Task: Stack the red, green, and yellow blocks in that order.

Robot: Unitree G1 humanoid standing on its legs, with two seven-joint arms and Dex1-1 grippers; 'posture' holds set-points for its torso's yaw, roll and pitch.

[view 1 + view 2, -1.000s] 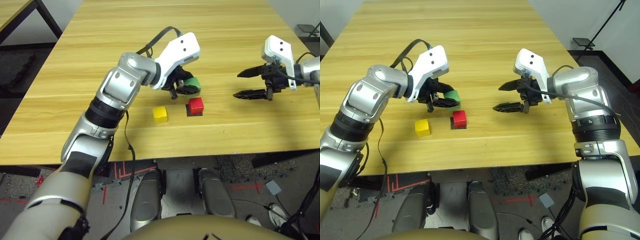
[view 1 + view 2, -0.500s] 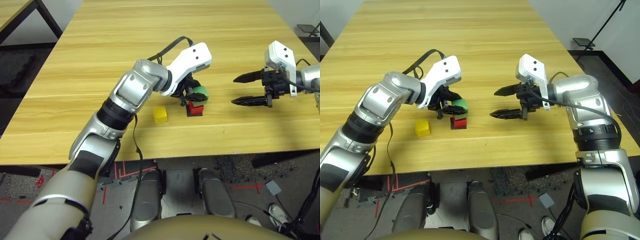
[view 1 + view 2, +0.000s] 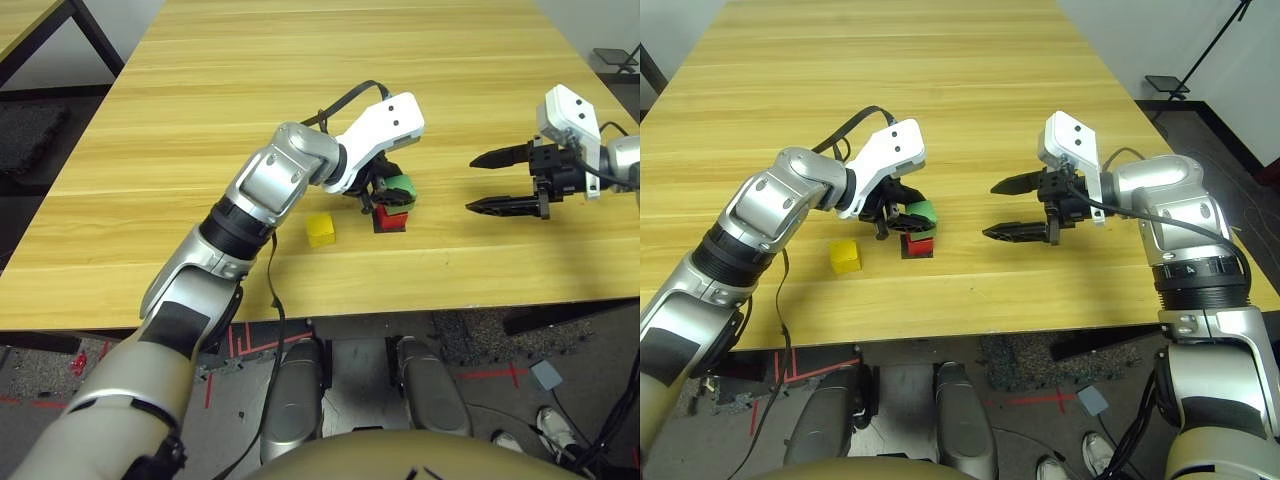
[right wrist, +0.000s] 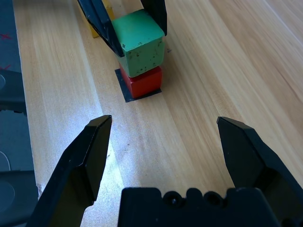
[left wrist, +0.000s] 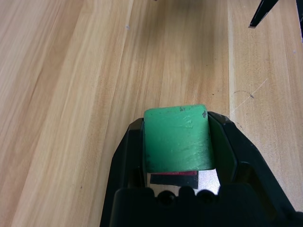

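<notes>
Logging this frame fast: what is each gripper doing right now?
Left gripper: shut on the green block, set on the red block.
Right gripper: open, holding nothing.

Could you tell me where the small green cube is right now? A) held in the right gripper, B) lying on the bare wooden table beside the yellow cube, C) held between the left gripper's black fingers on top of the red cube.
C: the right wrist view shows the small green cube between the left gripper's black fingers, sitting on the small red cube.

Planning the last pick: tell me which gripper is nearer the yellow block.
Left. The left gripper, shut on the green block, is just beside the yellow block; the open right gripper hovers beyond the red block.
</notes>
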